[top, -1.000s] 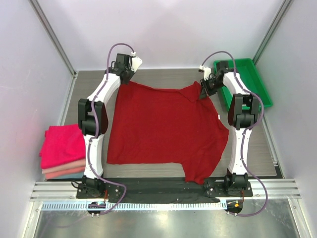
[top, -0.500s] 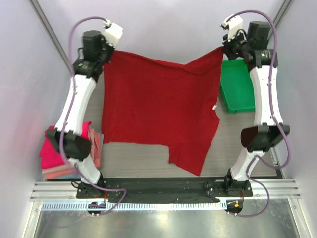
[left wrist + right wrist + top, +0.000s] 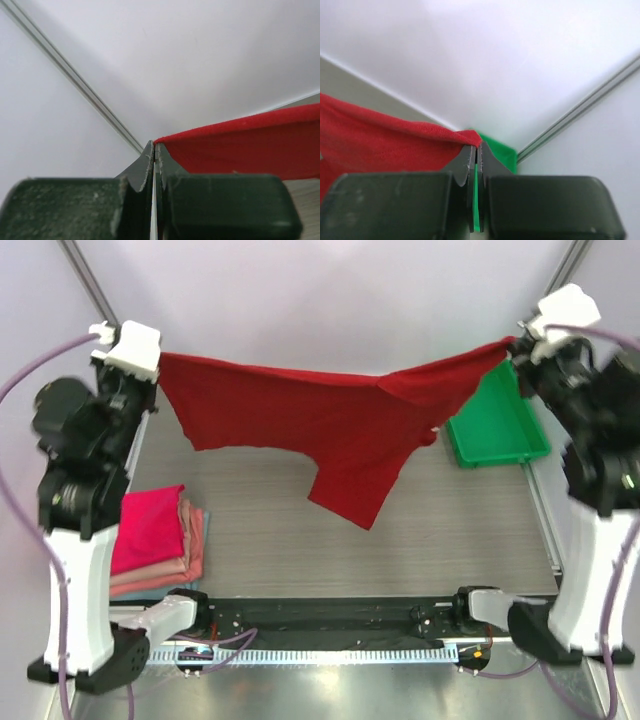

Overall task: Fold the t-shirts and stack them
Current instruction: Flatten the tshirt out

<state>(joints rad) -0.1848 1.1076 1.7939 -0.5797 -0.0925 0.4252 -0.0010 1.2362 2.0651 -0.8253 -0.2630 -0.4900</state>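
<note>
The large dark crimson red t-shirt (image 3: 320, 425) hangs in the air, stretched between both arms high above the table. My left gripper (image 3: 158, 360) is shut on its left top corner, seen in the left wrist view (image 3: 156, 146) with red cloth (image 3: 250, 145) running right. My right gripper (image 3: 510, 345) is shut on its right top corner, seen in the right wrist view (image 3: 477, 146) with red cloth (image 3: 380, 140) running left. A sleeve hangs lowest at the middle. A stack of folded magenta-pink, salmon and pale pink t-shirts (image 3: 155, 535) lies at the table's left.
A green plastic tray (image 3: 495, 425) stands at the back right, partly behind the shirt; its green also shows in the right wrist view (image 3: 497, 152). White walls with metal frame bars enclose the table (image 3: 400, 550). The black base rail (image 3: 330, 615) runs along the near edge.
Both arms have risen further and spread apart, lifting the red shirt off the table and pulling its top edge taut. The shirt's lower part now hangs free.
</note>
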